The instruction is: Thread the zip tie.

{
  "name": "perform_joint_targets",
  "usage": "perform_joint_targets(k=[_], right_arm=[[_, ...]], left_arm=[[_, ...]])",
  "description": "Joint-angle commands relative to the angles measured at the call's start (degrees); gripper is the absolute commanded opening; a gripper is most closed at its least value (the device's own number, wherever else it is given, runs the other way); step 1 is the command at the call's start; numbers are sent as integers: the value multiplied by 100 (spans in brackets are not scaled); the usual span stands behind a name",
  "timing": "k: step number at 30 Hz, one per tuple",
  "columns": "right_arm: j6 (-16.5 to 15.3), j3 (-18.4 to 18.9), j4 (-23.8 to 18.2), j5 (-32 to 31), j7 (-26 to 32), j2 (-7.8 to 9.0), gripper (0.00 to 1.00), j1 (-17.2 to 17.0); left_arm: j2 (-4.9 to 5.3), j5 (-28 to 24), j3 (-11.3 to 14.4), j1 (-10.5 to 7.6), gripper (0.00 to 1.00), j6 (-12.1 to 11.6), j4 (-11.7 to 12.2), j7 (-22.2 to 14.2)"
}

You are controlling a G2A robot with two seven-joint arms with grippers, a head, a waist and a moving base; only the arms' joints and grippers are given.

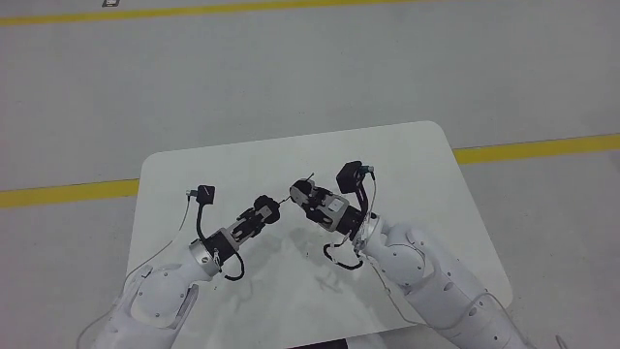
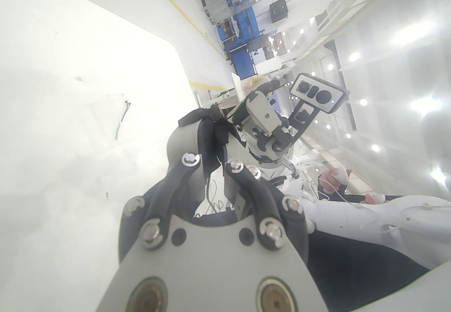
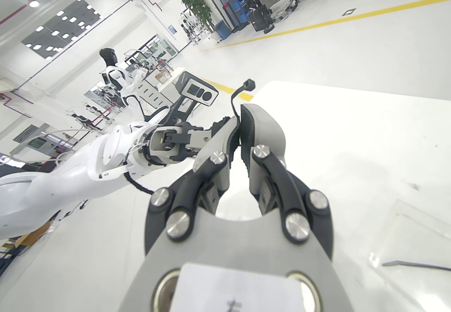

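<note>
Both arms meet above the middle of the white table point(image 1: 407, 155), gripper tips facing each other and nearly touching.

Right gripper point(image 3: 240, 132): the two fingers are pressed together at their tips and pinch a thin black zip tie point(image 3: 248, 84). The strap rises out of the pinch in a curve, and its square head stands free above the fingertips, clear of the surface.

Left gripper point(image 2: 208, 121): the black-wrapped fingertips are brought together. It sits just beside the right gripper, on the side toward the surface's left edge. In the top view a thin dark line bridges the small gap between the two grippers. Whether the left fingers actually grip that line cannot be told.

Neither gripper touches the surface; both are held above it.

A clear plastic sheet point(image 3: 417, 221) lies flat on the surface, well apart from the grippers. A second, grey tie point(image 3: 415, 264) rests on that sheet, lying flat and straight.

A yellow floor line point(image 1: 291, 4) runs beyond the surface's far edge.
</note>
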Motion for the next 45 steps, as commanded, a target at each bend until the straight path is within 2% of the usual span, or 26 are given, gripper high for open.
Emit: perform_joint_targets(k=[1,15,24,45], right_arm=[[0,-23,20,-5,-64,19,0,-5],[0,-46,30,-127,-141,62,0,-3],[275,-140,33,-306,-352,-8,0,-51],[306,-247,199,-374,-423,-151,0,47]], left_arm=[[0,0,0,0,0,0,0,0],[0,0,0,0,0,0,0,0],[0,0,0,0,0,0,0,0],[0,0,0,0,0,0,0,0]])
